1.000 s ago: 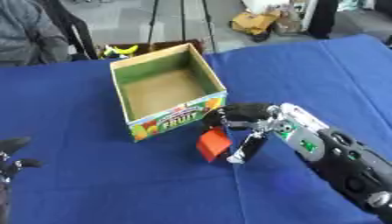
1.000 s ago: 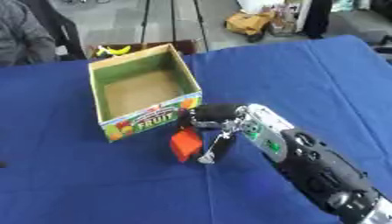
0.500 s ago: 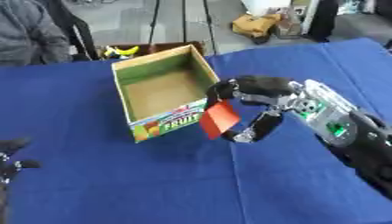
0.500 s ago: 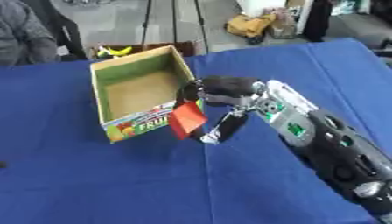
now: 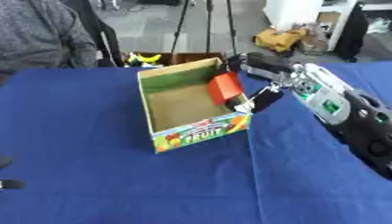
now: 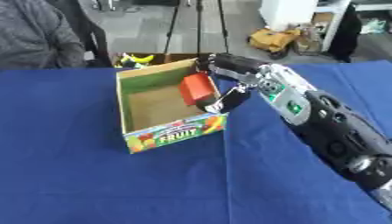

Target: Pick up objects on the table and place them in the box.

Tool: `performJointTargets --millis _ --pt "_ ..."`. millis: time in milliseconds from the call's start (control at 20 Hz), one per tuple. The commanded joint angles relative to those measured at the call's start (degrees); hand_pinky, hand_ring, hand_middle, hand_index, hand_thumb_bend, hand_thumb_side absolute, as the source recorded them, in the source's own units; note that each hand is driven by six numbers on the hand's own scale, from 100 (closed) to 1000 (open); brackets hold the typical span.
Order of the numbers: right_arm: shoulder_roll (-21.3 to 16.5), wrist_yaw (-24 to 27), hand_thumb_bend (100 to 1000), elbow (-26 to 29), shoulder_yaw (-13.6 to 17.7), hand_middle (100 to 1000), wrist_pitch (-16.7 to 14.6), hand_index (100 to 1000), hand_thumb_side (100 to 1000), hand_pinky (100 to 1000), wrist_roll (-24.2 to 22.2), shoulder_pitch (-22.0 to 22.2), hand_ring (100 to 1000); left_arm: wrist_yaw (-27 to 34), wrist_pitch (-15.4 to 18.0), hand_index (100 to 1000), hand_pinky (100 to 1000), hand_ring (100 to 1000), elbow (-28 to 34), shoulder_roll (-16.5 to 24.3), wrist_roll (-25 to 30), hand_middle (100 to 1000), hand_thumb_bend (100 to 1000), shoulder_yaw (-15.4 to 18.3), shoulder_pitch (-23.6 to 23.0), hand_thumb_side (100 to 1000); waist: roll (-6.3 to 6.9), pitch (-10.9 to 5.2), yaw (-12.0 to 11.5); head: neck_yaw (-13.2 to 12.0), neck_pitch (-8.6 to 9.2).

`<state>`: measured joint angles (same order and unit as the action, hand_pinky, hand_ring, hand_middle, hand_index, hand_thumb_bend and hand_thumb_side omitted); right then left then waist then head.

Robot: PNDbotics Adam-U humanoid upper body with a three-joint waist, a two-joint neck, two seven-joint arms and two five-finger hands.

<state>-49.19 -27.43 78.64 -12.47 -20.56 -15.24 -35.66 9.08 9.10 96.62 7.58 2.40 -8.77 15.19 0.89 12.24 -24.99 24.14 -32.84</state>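
An open cardboard box [image 5: 186, 131] with a fruit print on its front stands on the blue table. My right hand [image 5: 257, 72] reaches in from the right and is shut on a red block [image 5: 225, 86], which hangs tilted over the box's right wall, partly inside the opening. The box floor [image 6: 153, 107] looks bare. A dark bit of my left hand [image 5: 8, 183] shows at the lower left edge; two of its fingertips are visible.
The blue cloth [image 5: 115, 183] covers the whole table. Behind the far edge stand a tripod [image 5: 207, 26], a dark bin with yellow things [image 5: 149, 58] and a seated person in grey [image 5: 38, 35] at the upper left.
My right hand has lifted the red block from the table in front of the box and carried it up and back over the box's right wall. The camera view has shifted too.
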Motion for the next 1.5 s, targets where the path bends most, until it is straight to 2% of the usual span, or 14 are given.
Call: performJointTargets --millis 50,100,300,450,500,550,650,950,1050,1150,1250,1350,1400,1500 --pt "-2.4 -1.7 100 -3.1 0.9 751 -1.4 599 221 718 1.7 -1.8 899 0.6 -0.1 670 537 801 1.5 -0.3 1.1 640 100 -0.9 1.2 986 0.04 -0.64 -1.5 2.1 1.71" --pt "-2.3 -2.2 100 -4.0 0.8 756 -2.0 655 233 721 1.7 -2.0 901 0.7 -0.2 670 537 801 1.6 -0.5 1.4 640 100 -1.2 1.4 986 0.12 -0.58 -2.5 2.6 2.04" --pt "-1.8 -3.1 100 -6.8 0.2 772 -4.3 754 266 730 0.5 -2.5 920 1.1 -0.3 670 537 801 1.8 -0.9 2.2 640 100 -1.8 1.4 986 0.50 -0.36 -4.8 4.2 2.80" --pt "-1.3 -3.3 207 -7.2 -0.4 791 -6.6 812 493 742 -1.3 -2.8 931 1.3 -0.4 670 537 801 1.9 -1.2 2.3 640 100 -1.8 1.4 989 0.65 -0.04 -4.9 4.8 2.88" --pt "-1.1 -3.4 234 -7.2 -0.5 796 -7.2 821 539 745 -1.7 -2.8 936 1.3 -0.4 670 537 801 1.9 -1.2 2.3 639 100 -1.8 1.4 989 0.64 0.07 -4.8 4.9 2.91" --pt "-1.0 -3.4 236 -7.2 -0.6 797 -7.7 822 544 746 -2.2 -2.9 937 1.3 -0.4 670 537 801 1.9 -1.3 2.3 639 100 -1.8 1.4 989 0.63 0.17 -4.7 4.9 2.90" --pt "-0.9 -3.5 271 -7.2 -0.7 805 -8.5 837 626 750 -3.0 -2.9 942 1.3 -0.4 670 537 801 1.9 -1.4 2.4 639 100 -1.7 1.5 990 0.62 0.32 -4.6 4.9 2.94" --pt "-0.3 -4.8 340 -6.9 -1.3 827 -10.4 876 747 764 -5.0 -2.9 950 1.3 -0.3 669 537 801 1.9 -1.6 2.3 639 100 -1.6 1.5 991 0.60 0.55 -4.5 5.2 2.99" --pt "-0.1 -5.2 326 -6.8 -1.4 826 -10.9 873 730 763 -5.4 -2.9 950 1.3 -0.3 669 537 801 1.9 -1.6 2.2 639 100 -1.5 1.5 992 0.63 0.60 -4.4 5.3 2.96" --pt "0.0 -5.0 289 -6.4 -1.3 824 -11.2 860 676 760 -5.3 -2.9 949 1.3 -0.3 669 538 801 1.8 -1.7 2.2 639 100 -1.5 1.4 992 0.68 0.64 -4.2 5.2 3.05" --pt "-0.1 -4.1 233 -5.1 -1.0 816 -11.2 825 572 751 -4.5 -2.9 945 1.3 -0.3 669 538 800 1.8 -1.7 2.0 638 100 -1.2 1.4 993 0.67 0.75 -3.6 5.0 3.21" --pt "-0.3 -1.6 184 -2.6 -0.5 812 -10.4 804 506 745 -3.4 -2.9 945 1.2 -0.2 669 538 800 1.8 -1.8 1.7 638 100 -0.8 1.3 994 0.68 0.82 -2.5 4.3 3.28" --pt "-0.7 -0.3 128 -1.1 -0.2 806 -9.8 777 440 738 -2.9 -2.9 941 1.2 -0.2 669 538 800 1.7 -1.7 1.5 638 100 -0.6 1.2 995 0.72 0.71 -1.7 3.7 3.12" --pt "-1.4 4.4 100 3.0 0.4 798 -8.2 739 395 726 -1.8 -2.1 939 0.9 -0.1 669 538 800 1.5 -1.5 0.9 638 100 0.1 0.6 996 0.79 0.32 0.5 2.1 2.58"
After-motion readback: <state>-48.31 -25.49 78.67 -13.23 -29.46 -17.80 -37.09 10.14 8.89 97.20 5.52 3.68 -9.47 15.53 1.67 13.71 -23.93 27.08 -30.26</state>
